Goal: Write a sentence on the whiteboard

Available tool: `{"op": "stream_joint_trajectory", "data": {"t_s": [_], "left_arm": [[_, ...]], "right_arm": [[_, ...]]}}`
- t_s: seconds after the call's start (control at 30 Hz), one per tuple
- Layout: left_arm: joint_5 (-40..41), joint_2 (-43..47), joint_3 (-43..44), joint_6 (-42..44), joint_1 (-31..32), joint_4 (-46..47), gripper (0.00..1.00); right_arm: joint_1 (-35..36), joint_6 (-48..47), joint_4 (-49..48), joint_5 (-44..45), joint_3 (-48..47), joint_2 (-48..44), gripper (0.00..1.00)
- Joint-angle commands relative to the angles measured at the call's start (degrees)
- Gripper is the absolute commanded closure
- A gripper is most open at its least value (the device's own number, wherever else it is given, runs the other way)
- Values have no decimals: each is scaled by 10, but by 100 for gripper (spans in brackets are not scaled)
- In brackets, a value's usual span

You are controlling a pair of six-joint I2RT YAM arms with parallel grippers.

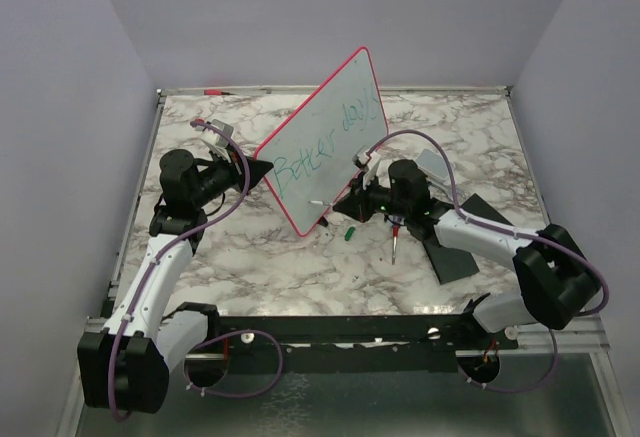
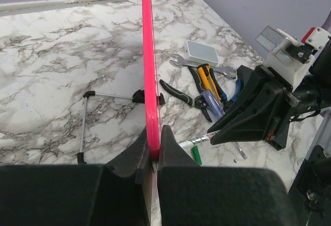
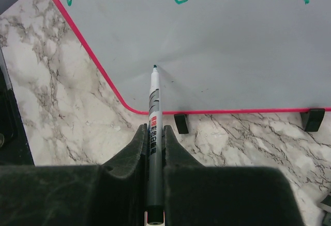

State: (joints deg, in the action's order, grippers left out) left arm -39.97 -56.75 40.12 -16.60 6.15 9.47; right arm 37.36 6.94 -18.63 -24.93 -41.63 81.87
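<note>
The whiteboard stands tilted on its long edge at the table's middle, red-pink rim around it, with green writing reading "Better days" on its face. My left gripper is shut on its left edge; in the left wrist view the rim runs up from between the closed gripper. My right gripper is shut on a grey-and-white marker. The marker's tip meets the blank lower part of the whiteboard, below the writing. From above, the right gripper sits at the board's lower right.
A green cap lies just in front of the board. Pliers, screwdrivers and a wrench lie to the right of it, beside a small white box. A black pad lies under the right arm. A wire stand rests behind the board.
</note>
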Motion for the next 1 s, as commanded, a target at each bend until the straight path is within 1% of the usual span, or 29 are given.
{"op": "stream_joint_trajectory", "data": {"t_s": [0.0,0.23,0.77,0.97], "left_arm": [[-11,-25,-22,43,13,-112,100],[-12,-25,-22,44,13,-112,100],[-13,-25,-23,44,13,-112,100],[-13,-24,-23,44,12,-112,100]], "right_arm": [[6,-10,-26,13,-10,16,99],[7,-11,-26,42,-12,43,99],[15,-10,4,91,11,68,99],[15,-8,5,88,16,64,99]]}}
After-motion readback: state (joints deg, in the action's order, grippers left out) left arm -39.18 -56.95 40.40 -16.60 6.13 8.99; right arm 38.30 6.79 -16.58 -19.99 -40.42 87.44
